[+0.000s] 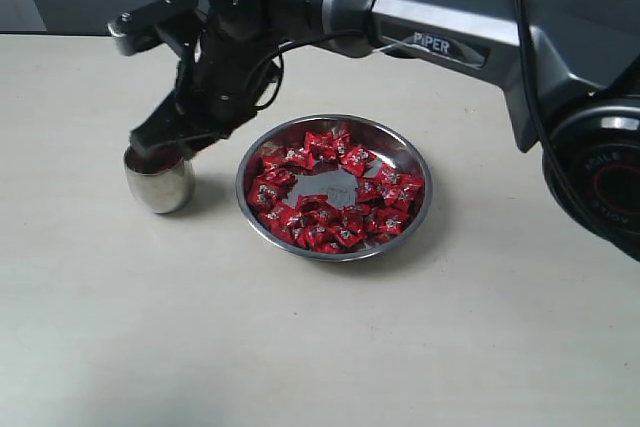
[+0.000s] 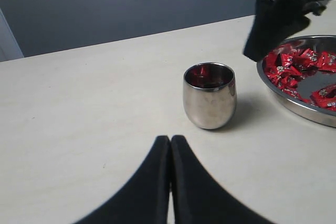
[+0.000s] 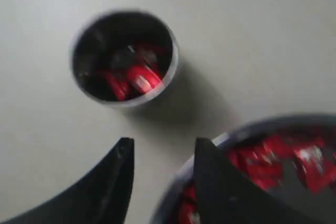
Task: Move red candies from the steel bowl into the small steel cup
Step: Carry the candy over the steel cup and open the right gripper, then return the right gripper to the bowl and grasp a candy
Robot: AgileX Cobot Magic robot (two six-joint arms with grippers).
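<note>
We note that the right wrist view is blurred, so no print on any wrapper can be read there. In the exterior view the right gripper (image 1: 158,145) hangs above and to the bowl side of the small steel cup (image 1: 160,192) and covers most of its mouth, and the right arm (image 1: 450,42) is cut off at the frame edge. Both wrist views show only part of the steel bowl (image 2: 304,109). The cup stands upright on the pale table (image 1: 300,347), just beside the bowl and apart from it. Seen from above in the right wrist view, the cup (image 3: 171,66) holds a few red pieces (image 3: 139,80); we cannot count them. The left wrist view shows red inside the cup (image 2: 209,106), though candy and reflection cannot be told apart there. The steel bowl (image 1: 325,185) holds many red candies (image 1: 345,217) ringed around a bare patch of its bottom. The right gripper (image 3: 163,142) has its jaws parted with nothing between them. The left gripper (image 2: 170,139) has its fingers pressed together, empty, well above the table.
</note>
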